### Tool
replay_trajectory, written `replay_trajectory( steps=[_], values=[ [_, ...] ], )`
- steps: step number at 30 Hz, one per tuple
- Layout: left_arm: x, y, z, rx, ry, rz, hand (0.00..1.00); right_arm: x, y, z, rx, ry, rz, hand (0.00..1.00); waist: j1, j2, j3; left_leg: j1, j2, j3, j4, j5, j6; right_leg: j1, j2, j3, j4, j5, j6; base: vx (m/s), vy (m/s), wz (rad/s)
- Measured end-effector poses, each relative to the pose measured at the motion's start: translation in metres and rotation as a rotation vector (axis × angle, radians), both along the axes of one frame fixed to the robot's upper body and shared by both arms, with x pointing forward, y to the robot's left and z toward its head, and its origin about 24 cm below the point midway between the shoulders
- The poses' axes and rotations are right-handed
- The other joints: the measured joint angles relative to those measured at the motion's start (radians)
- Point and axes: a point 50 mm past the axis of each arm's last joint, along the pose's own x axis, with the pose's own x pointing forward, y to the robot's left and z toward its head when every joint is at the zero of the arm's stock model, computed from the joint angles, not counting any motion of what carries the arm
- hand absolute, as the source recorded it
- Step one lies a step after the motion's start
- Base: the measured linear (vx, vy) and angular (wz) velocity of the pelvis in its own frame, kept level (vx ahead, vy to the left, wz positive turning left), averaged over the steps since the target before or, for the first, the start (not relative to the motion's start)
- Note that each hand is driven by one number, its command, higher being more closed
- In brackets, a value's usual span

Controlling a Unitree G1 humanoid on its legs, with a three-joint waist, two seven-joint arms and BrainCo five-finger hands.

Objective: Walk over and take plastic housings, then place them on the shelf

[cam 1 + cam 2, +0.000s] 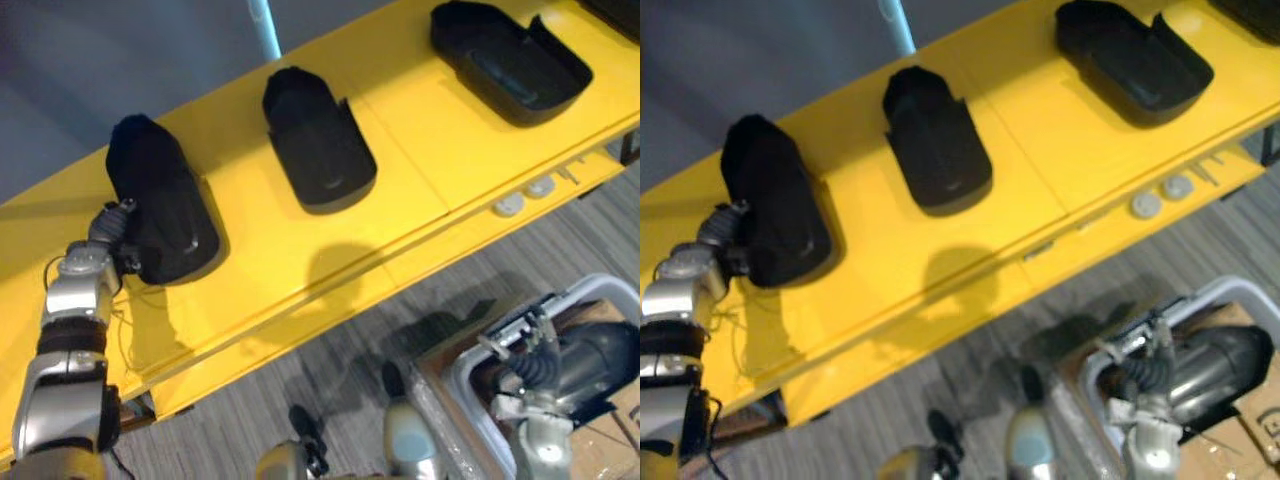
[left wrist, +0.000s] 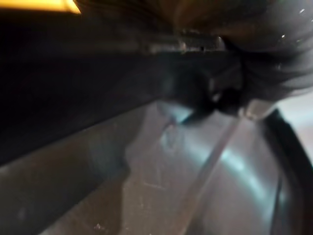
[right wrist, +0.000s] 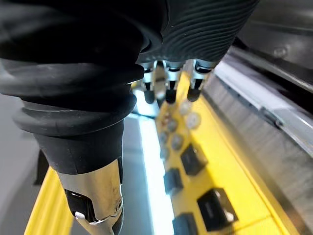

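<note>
Three black plastic housings lie in a row on the yellow shelf (image 1: 300, 260): a left one (image 1: 160, 205), a middle one (image 1: 318, 140) and a right one (image 1: 510, 60). My left hand (image 1: 108, 232) is against the near left edge of the left housing, and that housing's glossy dark surface (image 2: 195, 171) shows very close in the left wrist view. My right hand (image 1: 525, 365) hangs low at the right by a pale-rimmed bin (image 1: 610, 290) holding another dark housing (image 1: 600, 360). Its fingers (image 3: 166, 88) and thumb (image 3: 95, 196) hold nothing.
A further dark housing (image 1: 615, 12) shows at the shelf's far right corner. Two white round discs (image 1: 508, 205) sit on the shelf's front edge. A cardboard box (image 1: 610, 440) stands under the bin. Grey striped floor (image 1: 330, 370) lies between me and the shelf.
</note>
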Motion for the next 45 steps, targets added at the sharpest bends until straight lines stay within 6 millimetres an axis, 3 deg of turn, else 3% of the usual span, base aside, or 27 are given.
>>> replay_trajectory(
  steps=[5,12,17,26,27,45],
  values=[
    [0.002,0.007,0.011,0.031,0.007,0.004,1.00,0.001,0.005,-0.008,0.018,0.024,-0.003,0.00,0.001,-0.017,0.012,-0.003,0.000,-0.008,-0.001,-0.001,0.000,-0.003,-0.001,-0.007,0.006,0.000,0.000,-0.01,0.000,0.05],
    [0.001,0.010,0.014,0.023,0.044,-0.052,1.00,0.000,0.006,-0.012,0.025,0.031,0.002,0.00,0.009,-0.019,0.013,-0.005,0.003,-0.016,0.000,-0.001,0.000,0.000,-0.004,-0.017,0.013,-0.002,-0.001,0.00,0.000,0.03],
    [0.003,0.005,0.014,0.036,0.068,-0.111,1.00,0.001,0.011,-0.014,0.031,0.040,0.021,0.00,0.009,-0.019,0.014,-0.022,0.003,-0.062,0.018,-0.003,0.003,0.002,-0.015,-0.058,0.047,-0.027,-0.001,-0.01,0.001,0.24],
    [0.007,-0.009,0.020,0.067,0.077,-0.198,1.00,0.002,0.014,-0.022,0.042,0.072,0.031,0.00,0.037,-0.022,0.018,-0.038,-0.006,-0.103,0.024,-0.003,0.004,-0.008,-0.029,-0.095,0.092,-0.056,0.000,-0.01,-0.001,0.14],
    [0.007,-0.010,0.021,0.070,0.076,-0.203,0.00,0.003,0.014,-0.021,0.041,0.069,0.032,0.00,0.037,-0.022,0.018,-0.039,-0.007,-0.107,0.023,-0.003,0.004,-0.008,-0.031,-0.096,0.094,-0.059,0.001,0.02,0.001,0.07],
    [0.009,-0.012,0.024,-0.019,-0.020,-0.127,0.00,0.003,0.024,-0.028,0.052,0.076,0.062,0.00,0.036,-0.025,0.017,0.000,-0.004,-0.088,0.001,-0.003,0.003,0.017,-0.025,-0.089,0.087,-0.064,0.001,0.01,0.000,-0.01]
  ],
)
